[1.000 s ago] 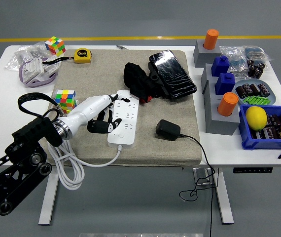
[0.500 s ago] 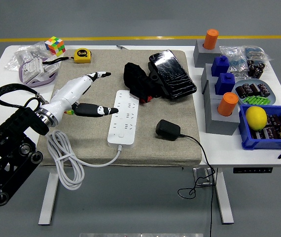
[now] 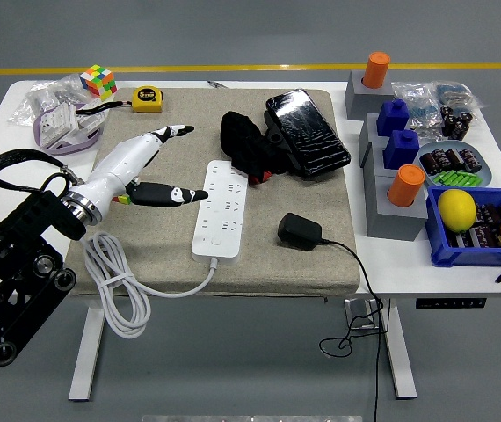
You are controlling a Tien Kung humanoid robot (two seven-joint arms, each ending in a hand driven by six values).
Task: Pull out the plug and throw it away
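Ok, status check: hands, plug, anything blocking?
Left hand open, hovering left of white power strip. Right hand out of view. Black plug adapter lies unplugged on beige mat, right of strip. Nothing blocking.

I see my left hand (image 3: 145, 167) hovering open over the mat's left side, fingers spread beside the white power strip (image 3: 220, 207). The black plug (image 3: 300, 232) lies loose near the mat's front edge.
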